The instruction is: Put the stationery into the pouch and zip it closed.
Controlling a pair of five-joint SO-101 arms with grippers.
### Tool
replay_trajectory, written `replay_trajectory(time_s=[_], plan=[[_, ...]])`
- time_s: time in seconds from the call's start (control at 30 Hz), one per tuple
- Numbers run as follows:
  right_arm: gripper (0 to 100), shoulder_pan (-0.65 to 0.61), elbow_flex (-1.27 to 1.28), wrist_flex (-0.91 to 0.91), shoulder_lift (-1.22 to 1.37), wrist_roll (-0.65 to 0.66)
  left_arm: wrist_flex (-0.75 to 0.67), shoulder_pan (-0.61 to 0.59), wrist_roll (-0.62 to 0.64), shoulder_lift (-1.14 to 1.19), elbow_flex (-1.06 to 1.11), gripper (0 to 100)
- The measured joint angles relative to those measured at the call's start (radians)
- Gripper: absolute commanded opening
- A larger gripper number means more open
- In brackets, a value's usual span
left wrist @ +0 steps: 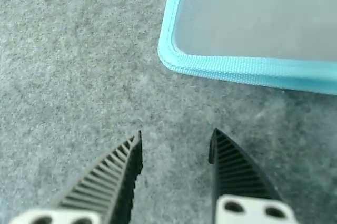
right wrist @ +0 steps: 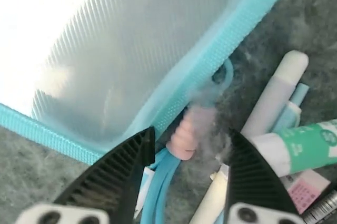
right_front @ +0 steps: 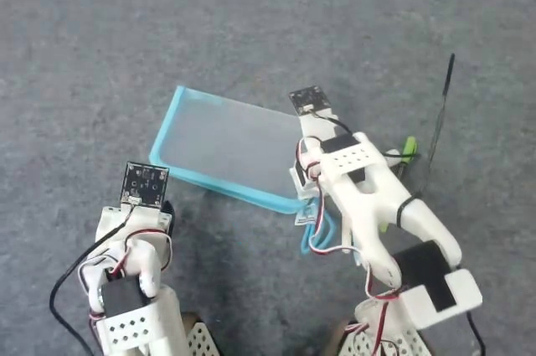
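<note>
The translucent pouch with light blue edging lies flat mid-table. My right gripper is open at the pouch's right end, its fingers either side of a pink ribbed zipper pull hanging from a blue ring at the corner. Beside it lie loose stationery: a white pen, a green-and-white tube and a pink eraser. In the high view the right arm covers most of these. My left gripper is open over bare carpet, a little short of the pouch's near left corner.
Grey carpet covers the table. A green item lies right of the right arm. A blue strap loop lies under the right gripper. Open carpet extends left of and behind the pouch.
</note>
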Motion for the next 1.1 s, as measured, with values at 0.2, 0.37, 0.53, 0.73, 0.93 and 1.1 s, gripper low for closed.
replay_trajectory(time_s=[0.2,0.37,0.53,0.73,0.93,1.1], plan=[[17.1,0.0,-0.057,0.0,0.061,0.0,0.0,0.0,0.0,0.0,0.0,20],[3.5,0.003,-0.069,0.0,0.074,0.0,0.0,0.0,0.0,0.0,0.0,20],[8.1,0.038,-0.071,0.005,0.074,0.0,0.0,0.0,0.0,0.0,0.0,20],[20.2,0.112,-0.086,0.023,0.092,-0.035,0.0,0.0,0.0,0.0,0.0,20],[21.2,0.124,-0.103,0.055,0.098,-0.041,0.0,0.0,0.0,0.0,0.0,20],[8.0,0.129,-0.121,0.064,0.129,-0.043,0.0,0.0,0.0,0.0,0.0,20]])
